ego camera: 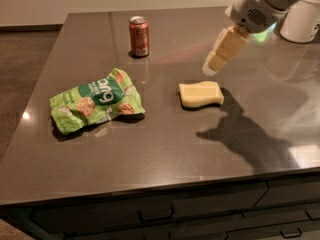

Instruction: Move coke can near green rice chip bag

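Observation:
The coke can stands upright at the back of the dark table, left of centre. The green rice chip bag lies flat nearer the front left, well apart from the can. My gripper hangs in the air at the right, above and just behind the pale yellow sponge block. It is well to the right of the can and holds nothing that I can see.
A pale yellow sponge-like block lies in the middle right of the table. The arm's white body fills the top right corner. Drawers run below the table's front edge. The floor lies beyond the left edge.

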`<state>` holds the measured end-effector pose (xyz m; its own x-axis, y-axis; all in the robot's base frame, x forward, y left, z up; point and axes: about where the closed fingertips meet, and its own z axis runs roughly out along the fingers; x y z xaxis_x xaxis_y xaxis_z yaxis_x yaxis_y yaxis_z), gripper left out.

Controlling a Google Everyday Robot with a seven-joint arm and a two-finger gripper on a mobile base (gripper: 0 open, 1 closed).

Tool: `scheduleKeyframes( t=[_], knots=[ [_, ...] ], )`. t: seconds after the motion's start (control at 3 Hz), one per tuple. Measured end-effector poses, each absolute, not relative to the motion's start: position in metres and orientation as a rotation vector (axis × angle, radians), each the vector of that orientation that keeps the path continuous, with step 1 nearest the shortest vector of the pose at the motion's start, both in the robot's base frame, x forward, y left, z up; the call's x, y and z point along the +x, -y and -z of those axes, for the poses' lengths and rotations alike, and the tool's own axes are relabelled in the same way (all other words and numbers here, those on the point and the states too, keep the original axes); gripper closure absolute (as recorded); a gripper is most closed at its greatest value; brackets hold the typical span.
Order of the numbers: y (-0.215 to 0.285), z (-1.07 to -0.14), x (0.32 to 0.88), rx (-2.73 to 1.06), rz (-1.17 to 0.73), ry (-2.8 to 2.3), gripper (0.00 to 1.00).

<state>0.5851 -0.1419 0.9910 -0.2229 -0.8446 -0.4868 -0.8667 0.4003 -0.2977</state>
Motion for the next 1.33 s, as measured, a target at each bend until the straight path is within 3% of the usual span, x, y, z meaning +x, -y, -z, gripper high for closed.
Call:
scheduleKeyframes(
  t=[1.33],
  knots=[
    [0.040,-0.983,0.702,-1.356,-0.253,-1.955,0.00]
  ],
)
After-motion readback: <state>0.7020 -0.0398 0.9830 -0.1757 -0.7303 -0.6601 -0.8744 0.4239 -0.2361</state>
